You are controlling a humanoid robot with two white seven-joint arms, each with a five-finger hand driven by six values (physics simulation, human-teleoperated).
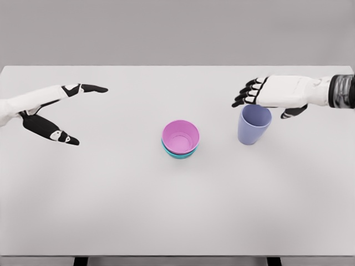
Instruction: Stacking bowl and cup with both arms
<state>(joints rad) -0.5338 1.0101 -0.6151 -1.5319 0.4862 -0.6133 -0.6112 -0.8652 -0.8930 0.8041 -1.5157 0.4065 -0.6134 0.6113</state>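
mid-frame on the white counter (111,210), a pink bowl (180,136) sits nested in a teal bowl (178,154). right of centre, the right hand (272,93) hovers just above the lavender cup's rim. far left, the left hand (52,111) is spread and holds nothing.

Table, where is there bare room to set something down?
The table is bare along the whole near edge and the far edge. It is crowded only mid-right, around the pink cup and the blue cup under the right hand.

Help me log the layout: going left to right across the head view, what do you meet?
Left hand, open → pink cup nested in a teal bowl → purple cup, with the right hand just above it.
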